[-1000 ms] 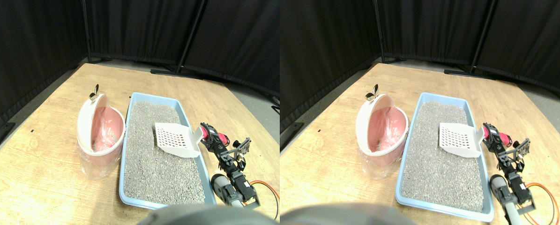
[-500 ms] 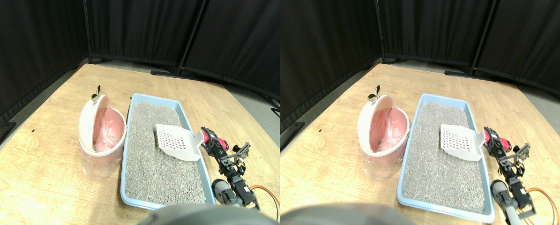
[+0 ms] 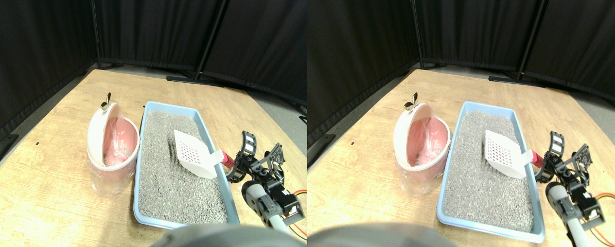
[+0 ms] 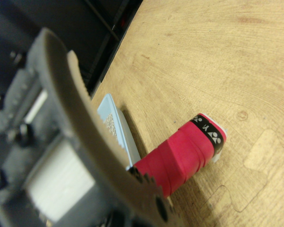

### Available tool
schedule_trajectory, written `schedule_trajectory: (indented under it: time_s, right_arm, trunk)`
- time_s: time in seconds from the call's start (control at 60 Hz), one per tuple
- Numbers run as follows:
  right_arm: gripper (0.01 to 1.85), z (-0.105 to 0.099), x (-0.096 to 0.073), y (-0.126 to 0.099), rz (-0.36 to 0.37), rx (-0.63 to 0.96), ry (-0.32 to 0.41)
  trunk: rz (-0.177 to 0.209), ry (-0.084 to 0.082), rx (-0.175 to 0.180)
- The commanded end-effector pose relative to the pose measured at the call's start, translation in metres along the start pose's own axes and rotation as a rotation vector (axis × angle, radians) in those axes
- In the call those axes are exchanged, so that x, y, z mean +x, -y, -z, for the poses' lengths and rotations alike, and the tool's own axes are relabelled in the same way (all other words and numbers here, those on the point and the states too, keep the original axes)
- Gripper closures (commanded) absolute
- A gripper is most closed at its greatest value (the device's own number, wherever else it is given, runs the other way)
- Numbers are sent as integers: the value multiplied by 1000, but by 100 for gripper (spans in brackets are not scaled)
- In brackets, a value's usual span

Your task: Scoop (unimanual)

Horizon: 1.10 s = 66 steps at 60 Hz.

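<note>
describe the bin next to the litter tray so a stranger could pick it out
On the wooden table lies a blue litter tray full of grey grit. Against its long side opposite the gripper stands the bin: round, pink, clear liner, white lid tipped open.

No words or numbers can be read. The red wrapped handle (image 4: pixel 182 156) ends in a black band (image 4: pixel 209 134) printed with small white marks, one resembling the letter Y.

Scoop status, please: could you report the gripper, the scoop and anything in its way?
Right gripper open beside the scoop's red handle. White scoop tilted, front edge in the litter. Nothing blocking it.
</note>
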Motion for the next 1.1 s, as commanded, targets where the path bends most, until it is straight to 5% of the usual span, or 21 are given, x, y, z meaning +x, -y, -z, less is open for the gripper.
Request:
schedule_trajectory:
  time_s: [0.017,0.317,0.483,0.8,1.1]
  right_arm:
    - [29,-9,-4,-10,-72,14,40]
    - [56,-14,-24,-9,-79,19,135]
    - [96,-13,-37,-2,-165,16,256]
    - [181,-5,-55,14,-209,-3,409]
    - [181,1,-66,23,-212,-93,473]
  trunk:
    - [-5,-10,-8]
    - [19,-11,8]
    - [40,-16,18]
    - [88,-20,41]
    - [108,-24,45]
